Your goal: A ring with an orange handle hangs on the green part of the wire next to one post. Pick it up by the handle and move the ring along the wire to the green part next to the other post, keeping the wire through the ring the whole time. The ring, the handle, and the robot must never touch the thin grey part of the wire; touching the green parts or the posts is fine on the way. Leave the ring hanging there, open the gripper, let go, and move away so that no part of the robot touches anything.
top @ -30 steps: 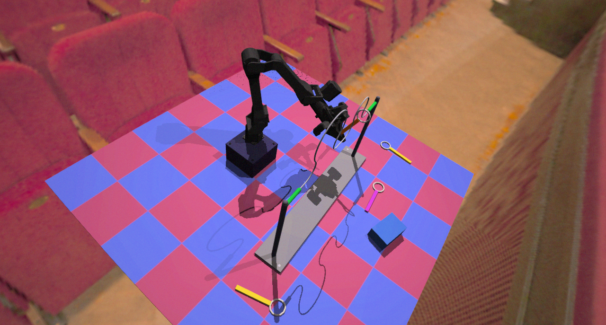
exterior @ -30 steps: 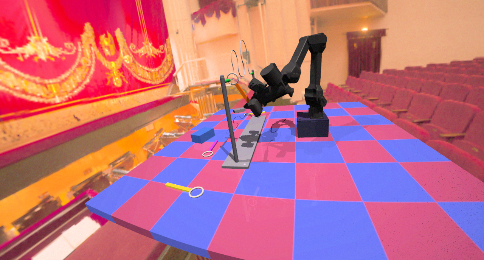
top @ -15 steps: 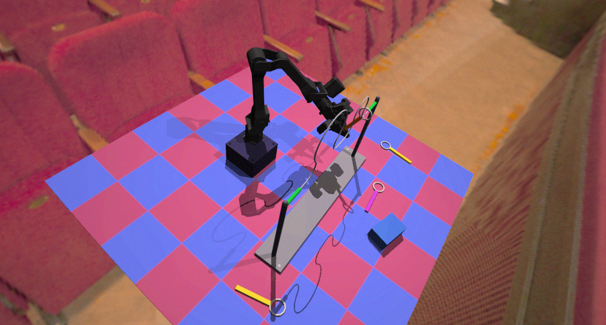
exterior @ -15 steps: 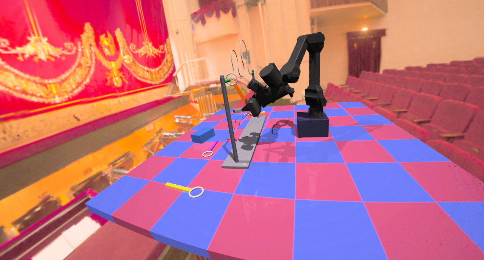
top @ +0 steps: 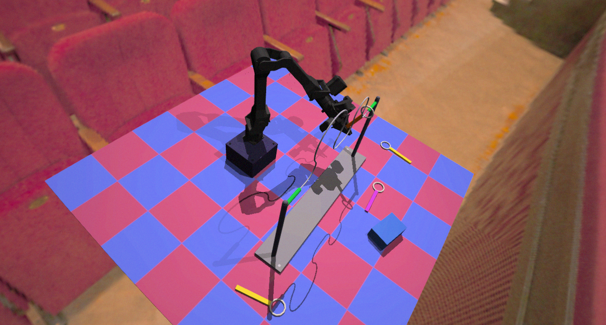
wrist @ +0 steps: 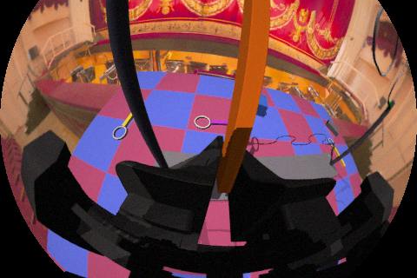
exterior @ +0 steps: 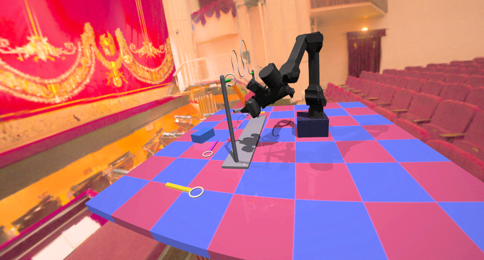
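Note:
My gripper (top: 347, 127) (exterior: 246, 104) (wrist: 224, 141) is shut on the lower end of the orange handle (top: 355, 120) (exterior: 239, 94) (wrist: 252, 52). Its ring (top: 373, 113) (exterior: 230, 73) is at the green part (top: 373, 106) (exterior: 228, 80) beside the far post (top: 360, 136) (exterior: 228, 116) (wrist: 119, 52) in the top view, with the wire appearing to pass through it. Whether it touches the wire is too small to tell. The thin grey wire (top: 315, 153) (exterior: 242, 39) curves in tall loops to the other green part (top: 294, 195) (wrist: 390, 104) by the other post (top: 279, 230).
The posts stand on a grey base plate (top: 296, 234) (wrist: 300, 167). Two yellow-handled rings (top: 400, 155) (top: 253, 295), a magenta-handled ring (top: 371, 201) (exterior: 213, 145) and a blue block (top: 387, 230) (exterior: 203, 134) lie on the table. Wire loops rise near my gripper.

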Controlling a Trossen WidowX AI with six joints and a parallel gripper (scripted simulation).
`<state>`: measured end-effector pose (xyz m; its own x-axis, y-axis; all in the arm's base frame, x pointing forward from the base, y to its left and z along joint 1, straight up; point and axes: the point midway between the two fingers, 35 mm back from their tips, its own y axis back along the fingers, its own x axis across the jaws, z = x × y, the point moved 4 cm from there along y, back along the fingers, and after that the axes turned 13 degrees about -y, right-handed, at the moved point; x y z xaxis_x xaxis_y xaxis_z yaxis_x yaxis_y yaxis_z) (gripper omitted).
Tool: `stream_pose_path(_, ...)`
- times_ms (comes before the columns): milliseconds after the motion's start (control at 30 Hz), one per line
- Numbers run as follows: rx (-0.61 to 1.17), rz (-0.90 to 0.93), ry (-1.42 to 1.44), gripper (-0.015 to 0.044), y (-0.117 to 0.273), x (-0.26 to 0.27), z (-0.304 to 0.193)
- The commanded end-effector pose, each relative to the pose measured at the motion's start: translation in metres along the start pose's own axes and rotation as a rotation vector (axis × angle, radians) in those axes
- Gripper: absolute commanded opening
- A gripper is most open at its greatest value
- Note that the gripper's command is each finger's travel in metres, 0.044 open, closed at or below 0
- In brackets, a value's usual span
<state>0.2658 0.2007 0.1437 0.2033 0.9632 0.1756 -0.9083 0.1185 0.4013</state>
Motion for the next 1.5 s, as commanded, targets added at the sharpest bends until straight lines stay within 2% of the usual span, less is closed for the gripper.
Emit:
stream_pose_path(0, -0.003, -0.004, -0.004, -0.015, 0.0, 0.005, -0.001)
stream_pose_path(767, -0.004, -0.002, -0.006, -0.015, 0.003, 0.027, -0.006)
stream_pose_path(1467, -0.004, -0.002, -0.006, -0.015, -0.003, 0.024, -0.02)
